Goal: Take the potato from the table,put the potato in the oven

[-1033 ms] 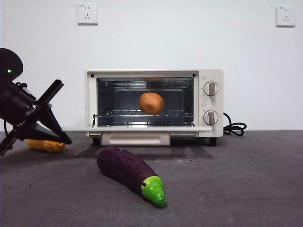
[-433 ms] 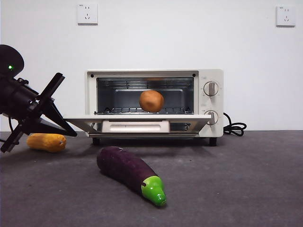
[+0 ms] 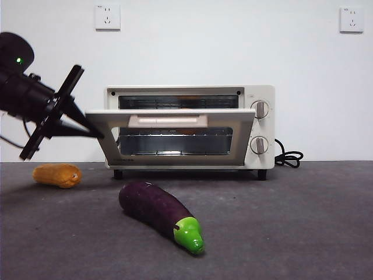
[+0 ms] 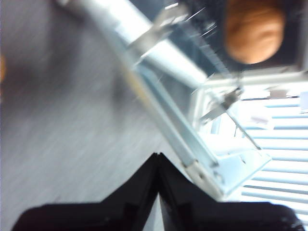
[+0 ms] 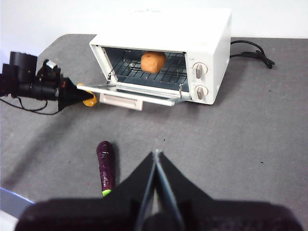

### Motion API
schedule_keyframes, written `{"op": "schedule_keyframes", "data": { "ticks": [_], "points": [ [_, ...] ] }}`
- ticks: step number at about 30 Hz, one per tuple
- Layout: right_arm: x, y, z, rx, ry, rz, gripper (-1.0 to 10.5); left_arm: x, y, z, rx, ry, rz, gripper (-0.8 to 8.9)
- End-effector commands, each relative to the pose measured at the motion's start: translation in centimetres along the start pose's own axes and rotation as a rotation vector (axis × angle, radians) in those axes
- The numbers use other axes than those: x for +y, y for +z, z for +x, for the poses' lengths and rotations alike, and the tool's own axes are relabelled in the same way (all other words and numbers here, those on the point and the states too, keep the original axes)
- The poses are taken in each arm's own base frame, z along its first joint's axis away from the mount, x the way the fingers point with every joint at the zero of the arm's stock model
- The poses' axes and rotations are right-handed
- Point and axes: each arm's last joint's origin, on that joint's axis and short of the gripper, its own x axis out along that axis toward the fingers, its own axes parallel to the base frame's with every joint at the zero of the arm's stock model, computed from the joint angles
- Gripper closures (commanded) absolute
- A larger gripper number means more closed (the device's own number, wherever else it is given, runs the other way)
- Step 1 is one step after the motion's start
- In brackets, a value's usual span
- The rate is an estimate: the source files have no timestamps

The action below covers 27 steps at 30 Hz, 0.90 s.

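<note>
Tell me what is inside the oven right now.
The potato sits on the wire rack inside the oven, seen from the right wrist view. In the front view the half-raised door covers it. The left gripper, jaws shut, is at the door's corner.

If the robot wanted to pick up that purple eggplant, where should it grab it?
Probably around the thick purple middle of the eggplant, coming down from above with the jaws across its width. It lies flat on the table, long and rounded, with open space along both long sides. The green tip narrows, so a grip there would likely slip off.
</note>
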Motion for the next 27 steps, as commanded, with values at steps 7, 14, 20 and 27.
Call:
{"op": "schedule_keyframes", "data": {
  "ticks": [7, 14, 20, 27],
  "points": [
    [-0.1, -0.3, -0.1, 0.017, -0.005, 0.013, 9.5, -3.9, 2.6, -0.7, -0.068, -0.077, 0.092, 8.21],
    [-0.2, -0.2, -0.1, 0.010, -0.022, 0.014, 9.5, -5.5, 4.0, -1.3, -0.160, -0.051, 0.135, 8.22],
    [-0.2, -0.2, -0.1, 0.010, -0.023, 0.014, 9.5, -5.6, 4.1, -1.3, -0.176, -0.041, 0.140, 8.22],
    [-0.3, -0.2, -0.1, -0.001, -0.048, 0.011, 9.5, -5.7, 4.0, -1.3, -0.135, -0.076, 0.168, 8.22]
  ]
}}
